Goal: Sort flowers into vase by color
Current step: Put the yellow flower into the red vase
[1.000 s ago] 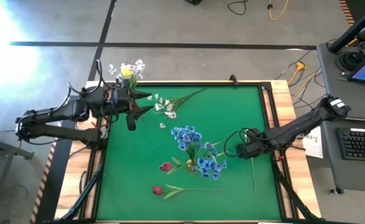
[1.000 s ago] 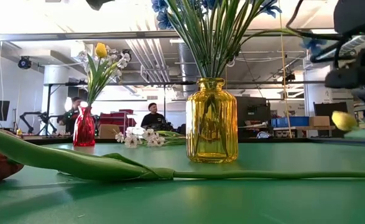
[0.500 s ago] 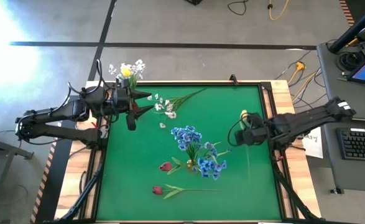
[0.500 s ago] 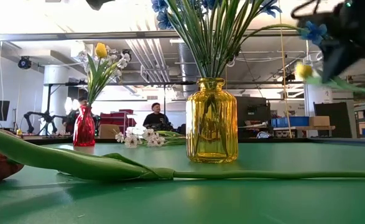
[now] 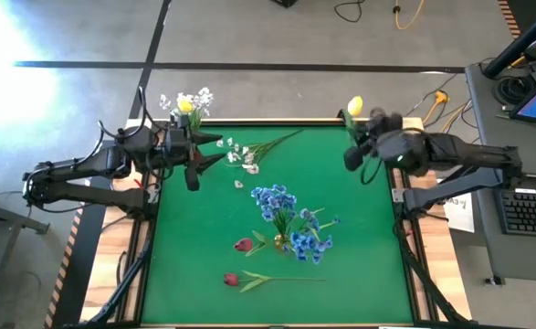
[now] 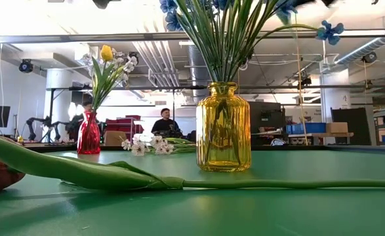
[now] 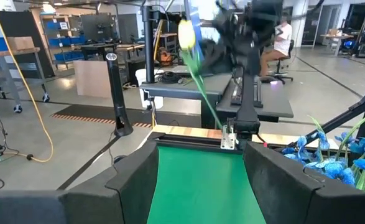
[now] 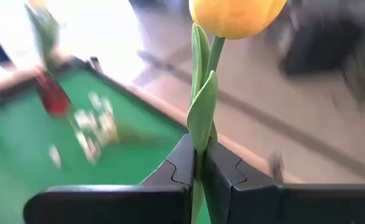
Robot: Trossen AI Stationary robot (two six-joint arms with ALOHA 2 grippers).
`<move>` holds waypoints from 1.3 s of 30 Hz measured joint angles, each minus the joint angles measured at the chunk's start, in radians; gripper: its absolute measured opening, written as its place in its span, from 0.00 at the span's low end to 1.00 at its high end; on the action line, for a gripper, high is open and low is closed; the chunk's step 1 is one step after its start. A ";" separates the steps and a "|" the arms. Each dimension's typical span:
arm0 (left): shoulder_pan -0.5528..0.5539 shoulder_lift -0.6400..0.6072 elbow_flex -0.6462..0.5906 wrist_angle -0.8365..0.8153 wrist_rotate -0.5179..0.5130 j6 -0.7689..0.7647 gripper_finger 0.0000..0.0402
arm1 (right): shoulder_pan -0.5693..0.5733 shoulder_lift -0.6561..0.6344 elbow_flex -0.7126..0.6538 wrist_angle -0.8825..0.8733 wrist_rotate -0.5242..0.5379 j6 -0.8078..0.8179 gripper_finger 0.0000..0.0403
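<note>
Two arms reach over the green table (image 5: 213, 238). The right gripper (image 5: 352, 157) is up near the far edge, its arm stretched out flat, fingers pinched tight on a yellow tulip (image 8: 235, 14) stem. The bloom stands just above the fingers. The left gripper (image 5: 193, 167) waits with fingers apart, much higher than the red vase (image 6: 89, 134). Near it lie white blossoms (image 5: 242, 157). Farther off, between both grippers, stands the yellow vase (image 6: 223, 127) of blue flowers (image 5: 290, 219).
</note>
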 joint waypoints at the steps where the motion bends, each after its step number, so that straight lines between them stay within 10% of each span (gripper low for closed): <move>1: 0.000 0.006 0.000 0.008 0.001 -0.001 0.55 | -0.012 0.000 0.006 0.089 -0.007 -0.101 0.03; 6: 0.000 0.075 0.000 0.100 0.068 -0.006 0.55 | -0.071 0.031 0.003 0.524 -0.179 -0.483 0.03; 15: 0.002 0.217 0.033 0.245 0.113 0.075 0.55 | -0.167 0.189 0.041 0.816 -0.539 -0.622 0.03; 39: 0.101 0.401 0.226 0.213 0.088 0.137 0.55 | -0.182 0.510 0.320 0.860 -0.822 -0.668 0.03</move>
